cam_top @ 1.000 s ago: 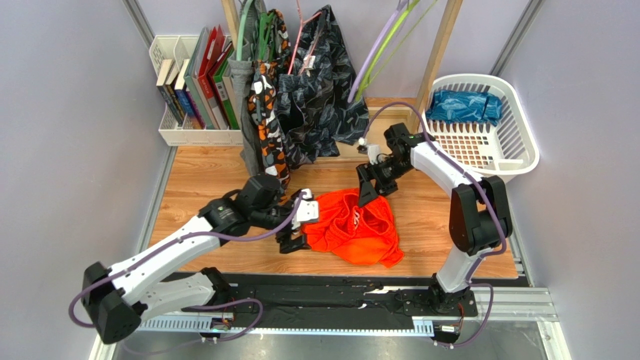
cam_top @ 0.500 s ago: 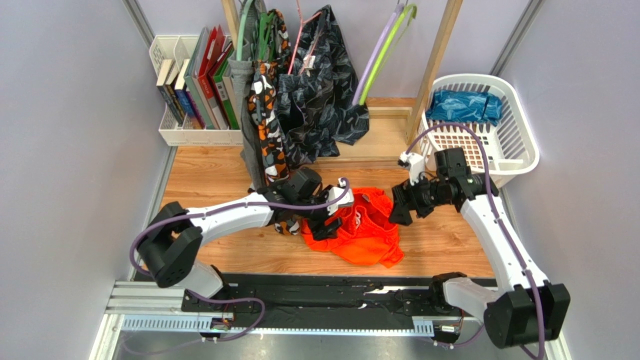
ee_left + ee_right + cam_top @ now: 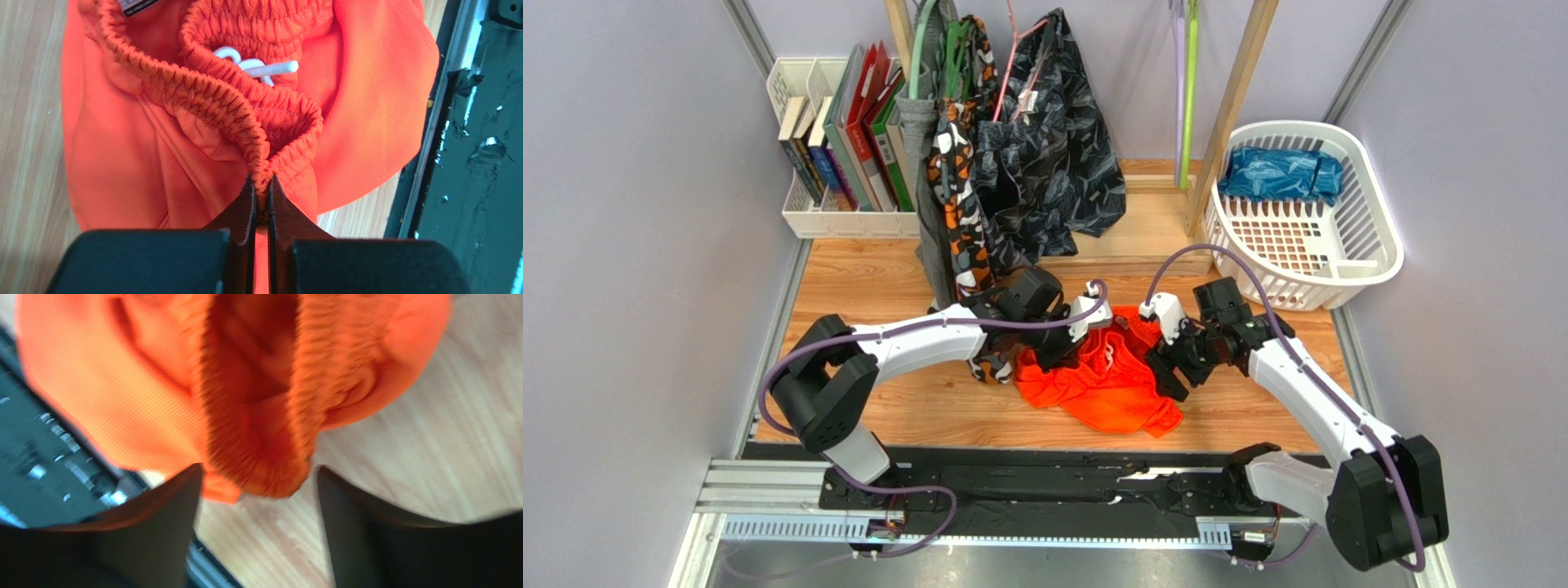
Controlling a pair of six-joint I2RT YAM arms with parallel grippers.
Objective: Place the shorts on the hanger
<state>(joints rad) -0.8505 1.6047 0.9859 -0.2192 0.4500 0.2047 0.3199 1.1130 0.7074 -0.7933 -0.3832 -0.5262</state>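
Orange mesh shorts (image 3: 1100,380) sit bunched up on the wooden table (image 3: 879,282) between the two arms, left gripper (image 3: 262,184) pinched tight on the elastic waistband (image 3: 202,92), right gripper (image 3: 255,478) spread wide with the fabric loose between its fingers.

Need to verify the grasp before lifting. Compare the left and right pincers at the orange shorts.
The left pincer is shut, its fingers nearly touching; the right pincer is open, fingers wide apart. The left pincer pinches the elastic waistband of the shorts; the right pincer clamps nothing, a waistband fold merely sitting between its fingertips. Shared: both meet the shorts at the waistband, from opposite sides.
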